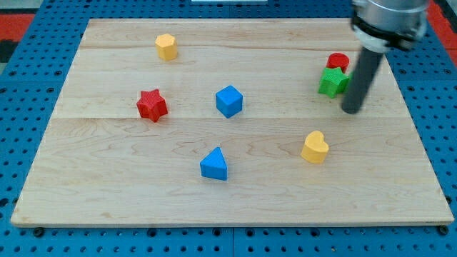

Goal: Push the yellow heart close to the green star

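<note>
The yellow heart (314, 147) lies on the wooden board at the view's lower right. The green star (332, 81) sits above it near the right edge, touching a red round block (338, 62) just above it. My tip (351, 111) is the lower end of the dark rod at the view's right. It stands just right of and slightly below the green star, and above and to the right of the yellow heart, apart from both.
A yellow hexagon block (166, 46) is at the top left. A red star (151, 105) is at the left. A blue cube (229, 101) is in the middle. A blue triangle (214, 165) is at the lower middle. The board's right edge (421, 135) is close to my tip.
</note>
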